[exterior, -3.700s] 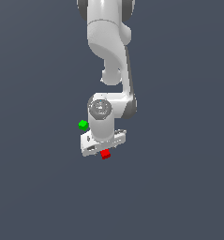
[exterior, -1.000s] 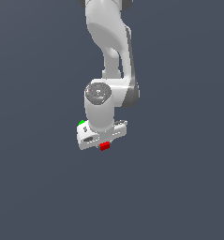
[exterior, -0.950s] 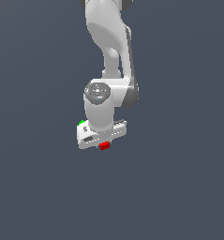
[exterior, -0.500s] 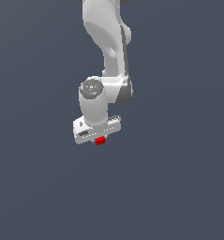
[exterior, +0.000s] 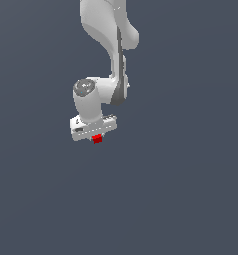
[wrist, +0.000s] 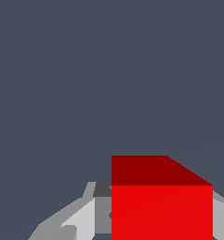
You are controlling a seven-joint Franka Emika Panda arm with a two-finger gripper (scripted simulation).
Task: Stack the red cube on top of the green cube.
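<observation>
The red cube sits in the claw, just under the white hand of the arm. The claw is pinching the red cube from both sides. In the wrist view the red cube fills the space between the two grey fingers, with one finger on each side of it.

Going from the exterior view's left to its right: bare grey surface, then the arm with the red cube under it, then more bare surface. The green cube cannot be seen in either view. It may be hidden behind the white hand, but I cannot tell.

The step in hand, I think, is carrying the red cube over to the green cube. To do it well, the claw should keep its squeeze on the red cube so it does not slip. The arm should bring the red cube right above the green cube, not off to one side. The sides of the two cubes should line up. Then the arm should go down slowly until the red cube rests flat on top. Only then should the claw let go, and lift straight up so it does not knock the stack over.
</observation>
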